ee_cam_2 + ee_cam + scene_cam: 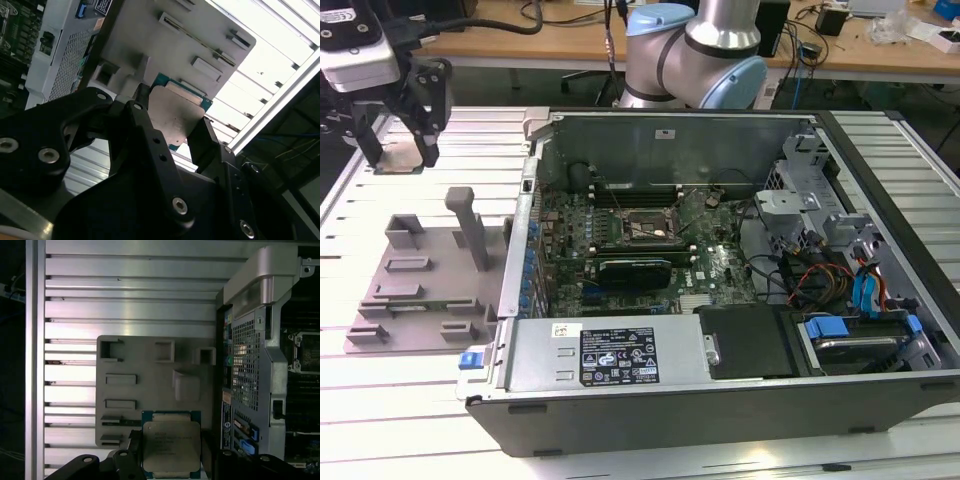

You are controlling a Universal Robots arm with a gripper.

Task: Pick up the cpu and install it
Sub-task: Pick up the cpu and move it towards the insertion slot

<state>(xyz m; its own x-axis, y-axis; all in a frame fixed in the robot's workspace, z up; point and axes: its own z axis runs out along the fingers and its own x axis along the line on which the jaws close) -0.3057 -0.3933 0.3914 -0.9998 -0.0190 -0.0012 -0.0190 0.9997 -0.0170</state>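
The open computer case (670,135) holds a circuit board with a black socket (645,228). Beside it lies a grey tray (150,385) with slots. Above the tray, the gripper (398,158) pinches the cpu (171,447) by two opposite edges. The chip sits flat with its silver top facing the wrist cameras; it is near-square, with no clear long axis.
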